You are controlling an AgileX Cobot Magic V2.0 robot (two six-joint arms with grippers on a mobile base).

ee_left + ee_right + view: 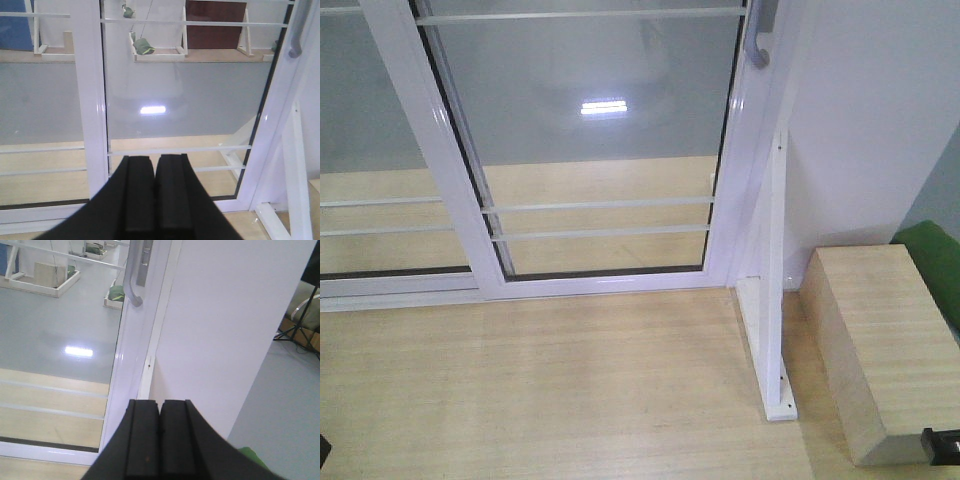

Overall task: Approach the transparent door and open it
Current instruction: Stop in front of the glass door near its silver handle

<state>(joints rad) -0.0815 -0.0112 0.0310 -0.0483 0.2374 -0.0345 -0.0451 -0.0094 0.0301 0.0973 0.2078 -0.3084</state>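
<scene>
The transparent door (600, 140) fills the front view: clear glass in a white frame with thin white bars. Its grey curved handle (760, 45) runs down the right stile, with only the lower end showing. The left wrist view shows the same door (180, 100) and handle (296, 35) at the upper right. My left gripper (154, 159) is shut, empty, low and short of the glass. In the right wrist view the handle (134, 275) is up and left of my right gripper (160, 402), which is shut and empty, facing the white wall (230, 325).
A second white-framed glass panel (370, 150) stands left of the door. A white bracket (772, 300) is fixed to the wood floor by the wall. A pale wooden box (880, 350) lies at the right, with a green object (935, 255) behind it.
</scene>
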